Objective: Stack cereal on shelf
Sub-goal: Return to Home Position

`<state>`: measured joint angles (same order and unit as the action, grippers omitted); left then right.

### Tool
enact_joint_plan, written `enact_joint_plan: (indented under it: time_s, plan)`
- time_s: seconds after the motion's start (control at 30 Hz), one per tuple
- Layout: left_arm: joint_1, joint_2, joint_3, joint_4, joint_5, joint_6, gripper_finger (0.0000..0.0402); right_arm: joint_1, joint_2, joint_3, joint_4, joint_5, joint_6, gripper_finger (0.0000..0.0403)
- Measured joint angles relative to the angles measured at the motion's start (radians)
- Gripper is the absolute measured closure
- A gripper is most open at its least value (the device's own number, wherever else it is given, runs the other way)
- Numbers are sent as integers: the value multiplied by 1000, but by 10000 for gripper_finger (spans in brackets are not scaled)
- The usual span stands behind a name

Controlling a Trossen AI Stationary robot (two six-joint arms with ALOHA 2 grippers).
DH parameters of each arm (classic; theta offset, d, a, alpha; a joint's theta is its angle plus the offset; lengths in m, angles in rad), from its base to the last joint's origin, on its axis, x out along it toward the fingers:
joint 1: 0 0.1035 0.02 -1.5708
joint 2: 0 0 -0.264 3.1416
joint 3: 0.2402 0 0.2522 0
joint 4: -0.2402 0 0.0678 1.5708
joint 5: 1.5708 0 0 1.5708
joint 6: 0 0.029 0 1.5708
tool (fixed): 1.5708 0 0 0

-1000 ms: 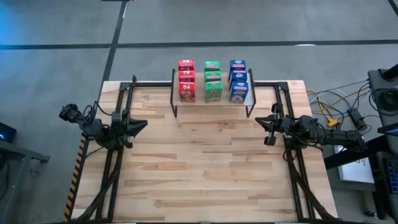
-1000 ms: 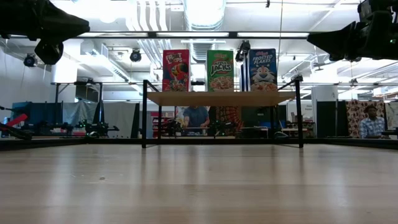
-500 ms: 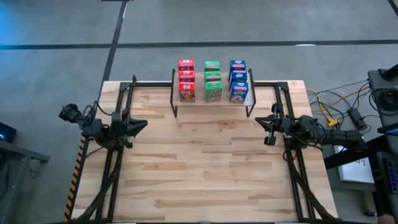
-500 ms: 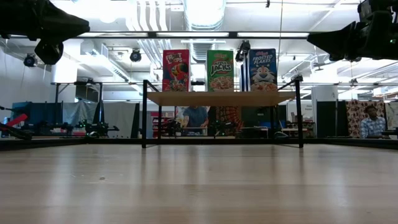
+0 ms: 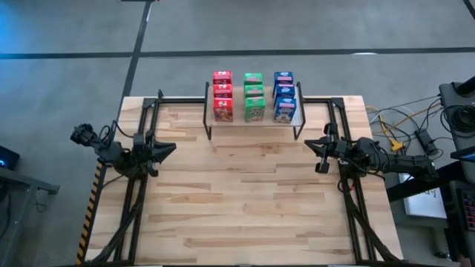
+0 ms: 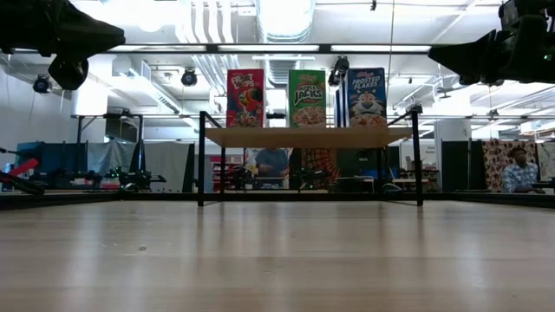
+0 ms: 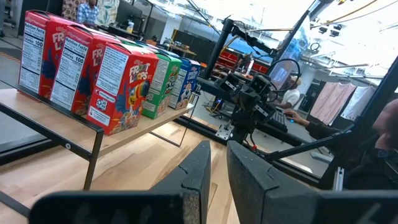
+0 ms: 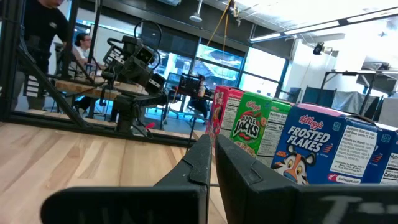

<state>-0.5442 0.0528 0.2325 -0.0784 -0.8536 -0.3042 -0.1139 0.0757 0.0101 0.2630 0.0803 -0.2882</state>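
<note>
On my left arm (image 5: 122,157) the jaws are clenched on nothing, held above the tabletop's (image 5: 245,200) left edge. The right arm's (image 5: 371,156) jaws, likewise clenched and empty, hang above its right edge. All nine cereal boxes (image 6: 308,98) stand on the shelf (image 6: 308,137) at the far side: red row (image 5: 222,95), green row (image 5: 254,96), blue row (image 5: 283,96). I judge them light, stiff, crushable cardboard, best pinched gently across the broad faces.

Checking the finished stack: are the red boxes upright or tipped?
Upright. The three red boxes stand on their bases in a row on the shelf; the front label reads level.
</note>
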Motion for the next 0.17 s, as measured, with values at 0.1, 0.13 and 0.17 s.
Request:
enact_joint_plan:
  time_s: [0.1, 0.13, 0.17]
  plan:
    - [0, 0, 0, 0, 0, 0, 365, 0, 0, 0, 0, 0, 0, 390]
    - [0, 0, 0, 0, 0, 0, 365, 0, 0, 0, 0, 0, 0, 390]
    - [0, 0, 0, 0, 0, 0, 365, 0, 0, 0, 0, 0, 0, 390]
